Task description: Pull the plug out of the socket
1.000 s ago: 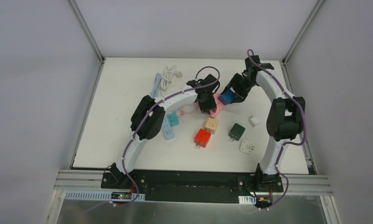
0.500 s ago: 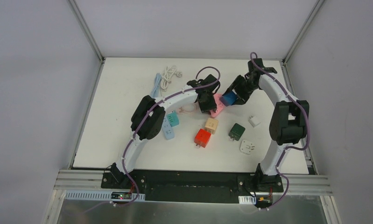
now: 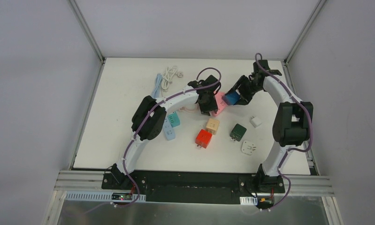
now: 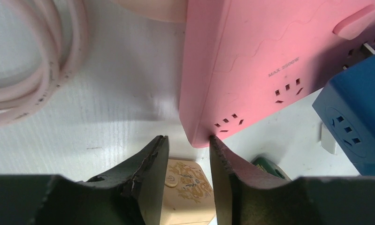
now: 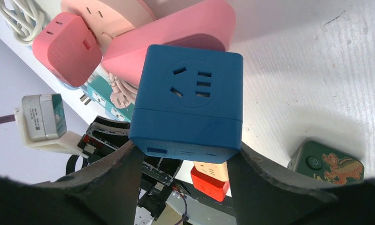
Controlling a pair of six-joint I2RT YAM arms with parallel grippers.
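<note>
Plug (image 5: 190, 93), blue, is being pinched by my right gripper (image 5: 185, 152) for pulling off the socket (image 4: 251, 61); my left gripper (image 4: 187, 140), narrowly spread, is bracing the socket's edge.

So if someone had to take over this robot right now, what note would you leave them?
Right hand: shut on the blue cube plug, one finger on each side.
Left hand: slightly open, gripping nothing. Its fingertips are at a corner of the pink socket strip, apparently steadying it.
Done: the plug is grasped and sits far enough off the strip that a prong shows between them.
Left: I cannot tell whether the prongs are fully out. Pull the plug clear of the strip, then check.
</note>
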